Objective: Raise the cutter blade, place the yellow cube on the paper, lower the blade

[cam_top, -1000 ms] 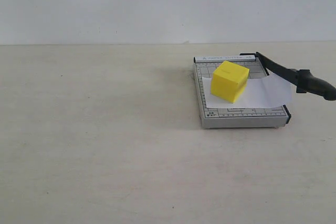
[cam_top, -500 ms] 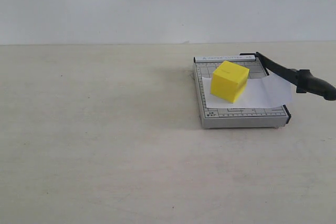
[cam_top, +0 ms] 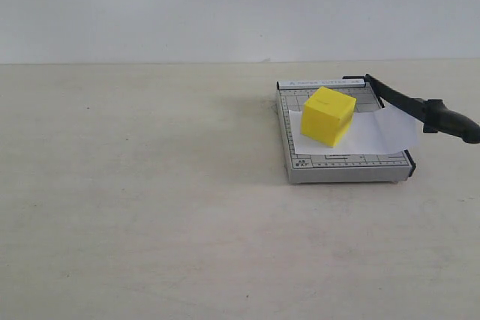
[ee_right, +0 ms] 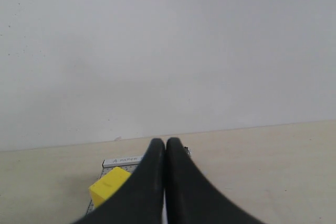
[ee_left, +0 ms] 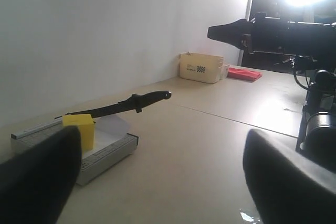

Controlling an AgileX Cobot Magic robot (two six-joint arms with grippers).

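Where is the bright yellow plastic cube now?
In the exterior view, the bright yellow plastic cube sits right of centre on the white paper sheet atop the grey trimmer board, with the black cutter blade at its right.

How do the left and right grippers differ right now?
1. The left gripper is open, its fingers wide apart. The right gripper is shut, its fingers pressed together.
2. The left gripper's gap shows the yellow cube and the cutter blade. The right gripper's closed fingers leave the cube showing only beside them.
Shared: both have black fingers, hold nothing and sit clear of the trimmer.
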